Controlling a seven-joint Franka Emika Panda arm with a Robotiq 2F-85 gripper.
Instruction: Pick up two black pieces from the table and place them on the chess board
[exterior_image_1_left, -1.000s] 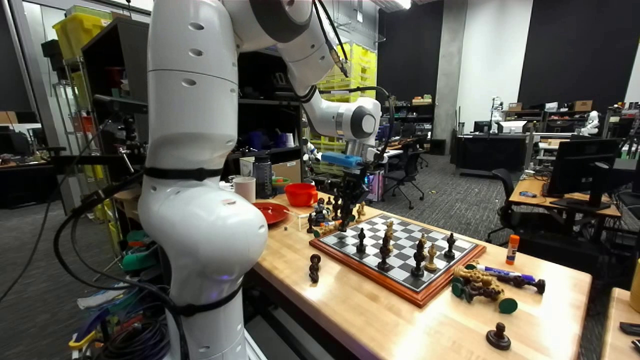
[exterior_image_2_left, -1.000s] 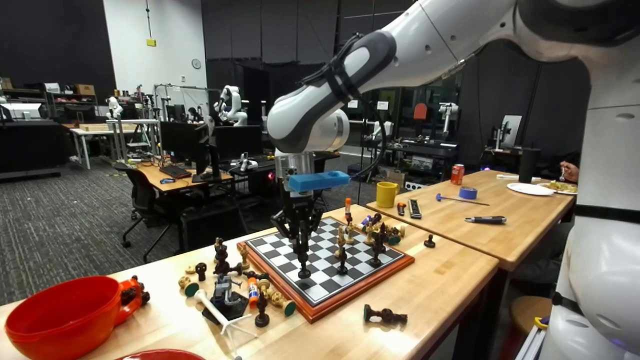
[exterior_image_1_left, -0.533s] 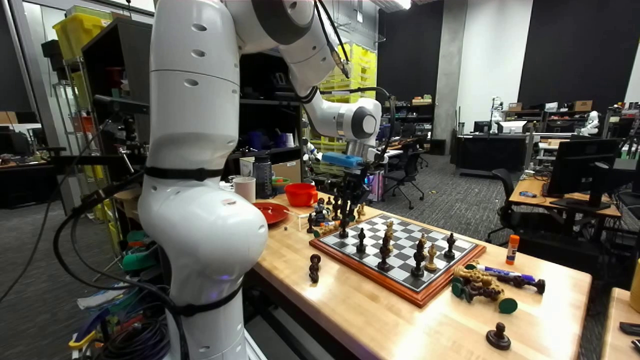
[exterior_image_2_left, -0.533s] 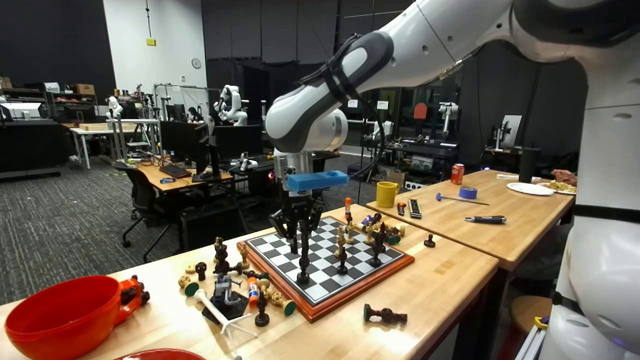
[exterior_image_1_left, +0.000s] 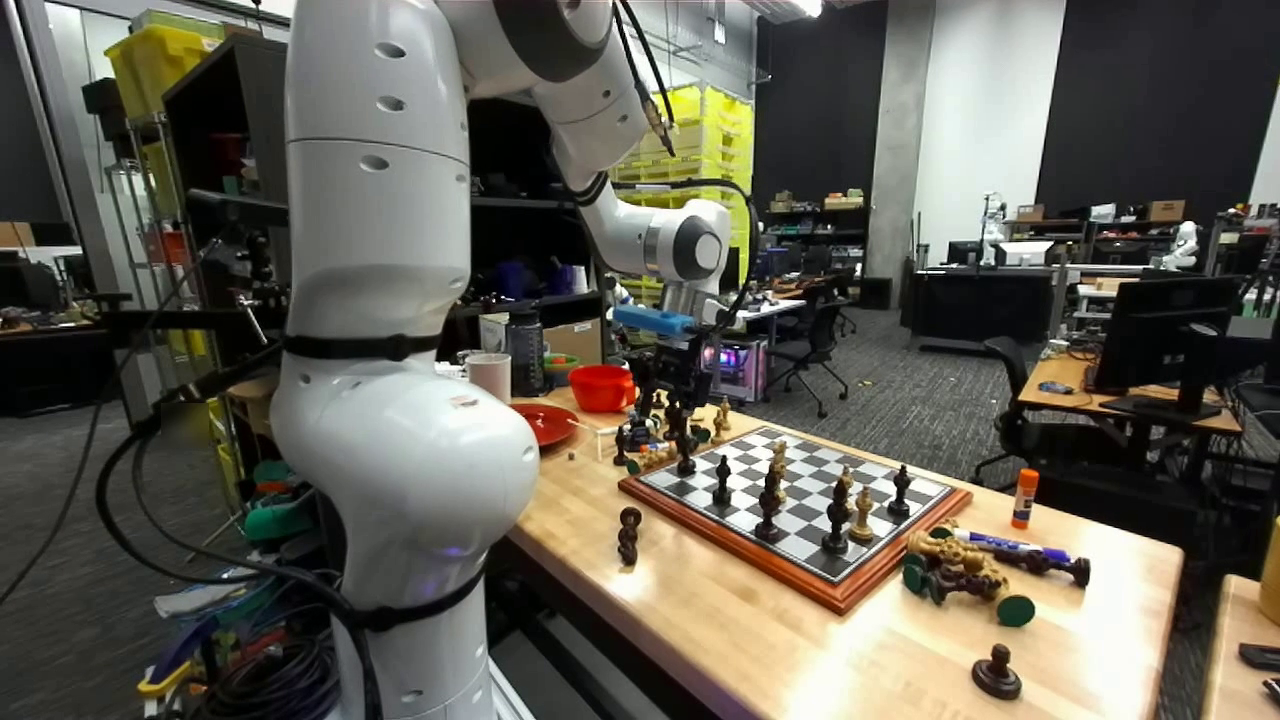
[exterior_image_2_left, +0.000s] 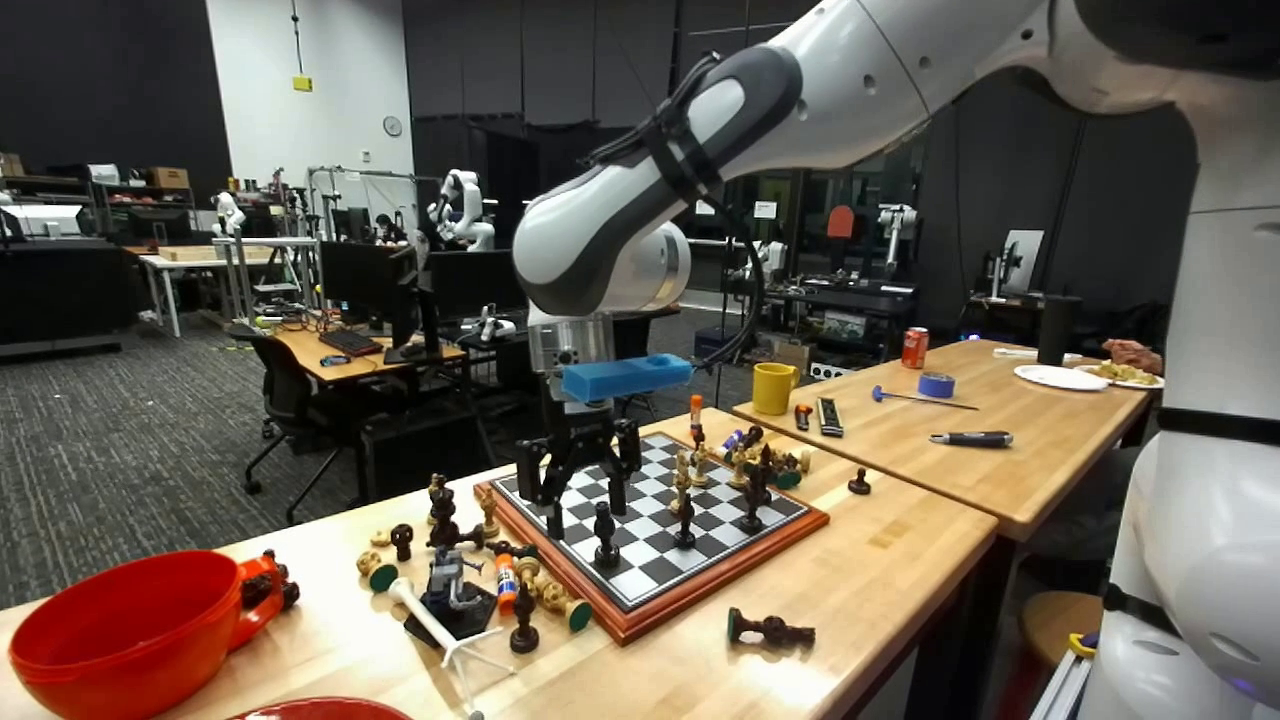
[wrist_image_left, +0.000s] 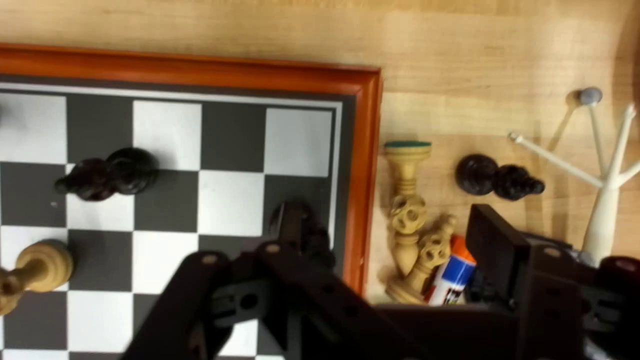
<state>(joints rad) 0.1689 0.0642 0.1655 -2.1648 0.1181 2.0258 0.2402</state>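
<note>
Hovers over the edge of the chess board (exterior_image_2_left: 722, 571) with pincer (exterior_image_2_left: 587, 517) spread wide, gripping nothing, near a black piece (exterior_image_2_left: 606, 541) upright by the rim.

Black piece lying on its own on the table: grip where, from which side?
I'd grip the black piece around its middle, from straight above, gripper closing across its length. It lies on its side, wide base at one end, apart from the chess board, so both long sides look reachable.
</note>
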